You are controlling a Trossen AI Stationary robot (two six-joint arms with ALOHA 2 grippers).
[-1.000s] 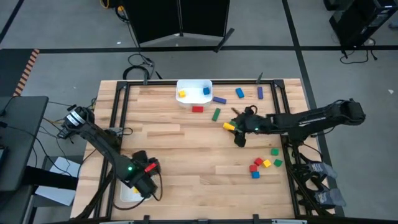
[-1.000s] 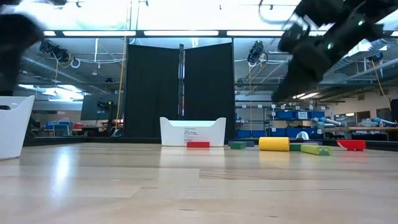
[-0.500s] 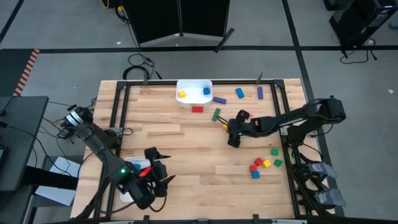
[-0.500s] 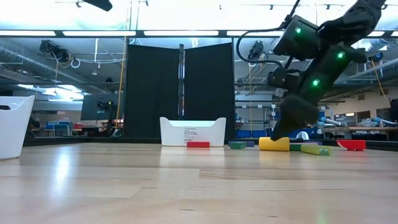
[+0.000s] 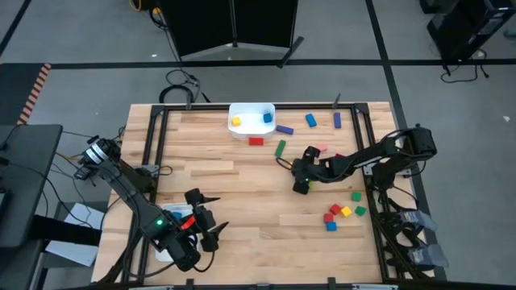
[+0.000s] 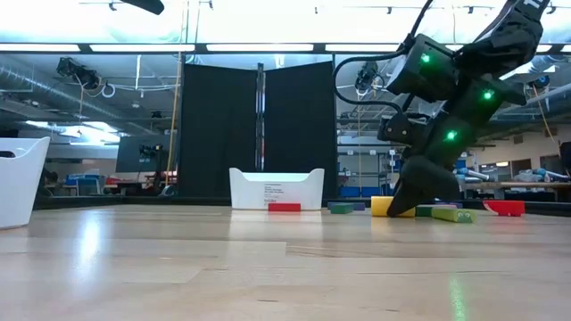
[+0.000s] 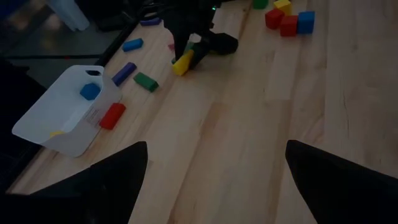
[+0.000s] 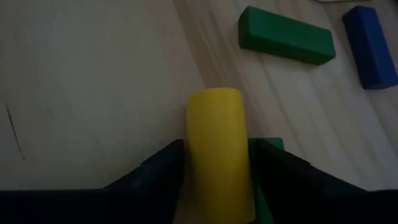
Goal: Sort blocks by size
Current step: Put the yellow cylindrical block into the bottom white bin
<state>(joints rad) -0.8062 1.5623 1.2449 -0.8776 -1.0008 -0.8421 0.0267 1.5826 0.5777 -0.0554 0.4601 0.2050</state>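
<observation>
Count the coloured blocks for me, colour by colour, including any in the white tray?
Red blocks: 4
Blue blocks: 3
Yellow blocks: 3
Green blocks: 4
Purple blocks: 2
Pink blocks: 1
Total: 17 that I can make out

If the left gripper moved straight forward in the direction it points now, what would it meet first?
Probably nothing close. The left gripper is open above bare table. Farther along that line sit the right gripper and the yellow block between its fingers. Depth is hard to judge, so this is only likely.
</observation>
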